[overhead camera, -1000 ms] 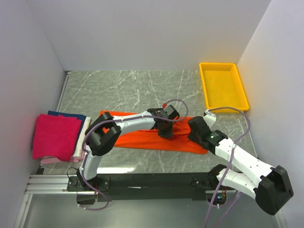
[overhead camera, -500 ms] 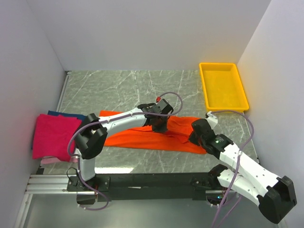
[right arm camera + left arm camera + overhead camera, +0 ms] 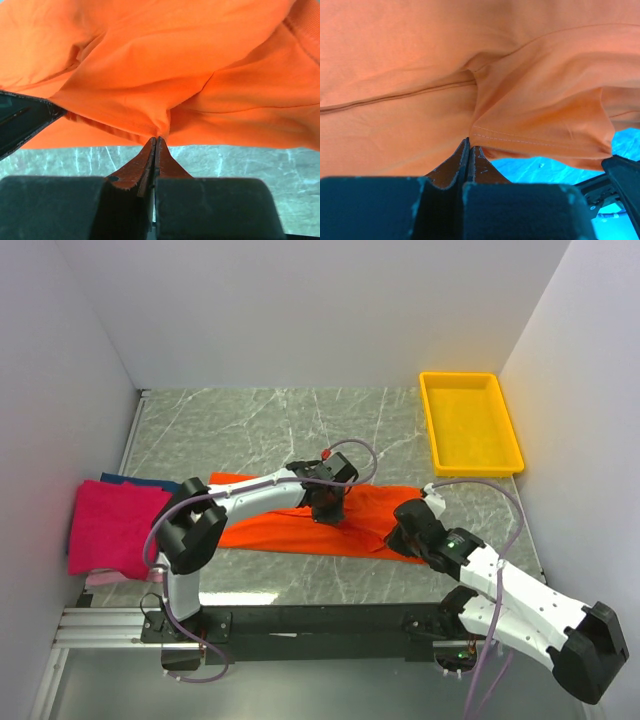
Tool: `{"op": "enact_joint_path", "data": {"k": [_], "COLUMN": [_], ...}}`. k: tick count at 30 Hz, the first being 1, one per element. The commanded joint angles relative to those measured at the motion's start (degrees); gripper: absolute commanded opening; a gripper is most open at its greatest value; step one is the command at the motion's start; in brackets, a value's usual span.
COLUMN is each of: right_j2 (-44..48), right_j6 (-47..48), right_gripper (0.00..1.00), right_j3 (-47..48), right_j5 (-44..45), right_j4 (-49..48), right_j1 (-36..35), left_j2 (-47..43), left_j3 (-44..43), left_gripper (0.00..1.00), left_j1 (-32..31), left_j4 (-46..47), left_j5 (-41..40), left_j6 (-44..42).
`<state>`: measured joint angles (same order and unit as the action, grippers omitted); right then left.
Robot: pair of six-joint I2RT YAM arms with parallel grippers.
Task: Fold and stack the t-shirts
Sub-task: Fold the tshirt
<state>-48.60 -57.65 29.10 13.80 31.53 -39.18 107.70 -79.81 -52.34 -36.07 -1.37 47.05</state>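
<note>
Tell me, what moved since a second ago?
The left arm swung leftward, its jaws pulling their pinch of the bright orange cloth t-shirt along; the right arm shifted slightly left too. Both jaws stayed shut on the shirt. The folded magenta-pink shirt and yellow plastic tray stayed put.

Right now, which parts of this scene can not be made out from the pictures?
- Top view: the fingertips of the left gripper and the right gripper are hidden under their own wrists.
- Top view: the magenta t-shirt covers the pile below it; only edges show, such as the dark blue t-shirt.
- Both wrist views: the frame edges cut off the outline of the orange t-shirt.
</note>
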Motion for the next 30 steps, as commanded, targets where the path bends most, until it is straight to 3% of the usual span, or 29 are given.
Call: {"op": "enact_joint_path", "data": {"k": [1,19,22,23,26,30], "right_j2": [-0.4,-3.6,-2.0,-1.2,-1.1,-1.5], "right_j6": [-2.1,-5.0,-4.9,-4.8,-4.0,-0.5], "right_gripper": [0.00,0.00,0.13,0.25,0.43,0.50], "right_j3": [0.0,3.9,5.4,5.8,7.3,8.9], "right_j5": [-0.2,1.7,3.0,3.2,5.6,5.1], "right_j4": [-2.2,1.6,3.6,3.8,5.3,6.5], "right_j1": [-1.1,-4.2,-4.2,-4.2,-3.6,1.2], "left_j2": [-3.4,-3.8,-4.2,-3.9,-3.4,-3.9], "left_j3": [0.8,4.4,4.3,3.7,3.0,2.8], "left_gripper": [0.01,0.04,0.11,0.12,0.17,0.31], "left_j1": [0.9,2.1,2.1,2.1,2.2,2.2], "left_j4": [-0.3,1.4,1.9,1.6,1.6,2.4], "left_j5": [-0.4,0.8,1.5,1.6,1.5,3.0], "left_j6": [-1.5,-4.1,-4.9,-5.5,-5.6,-5.8]}}
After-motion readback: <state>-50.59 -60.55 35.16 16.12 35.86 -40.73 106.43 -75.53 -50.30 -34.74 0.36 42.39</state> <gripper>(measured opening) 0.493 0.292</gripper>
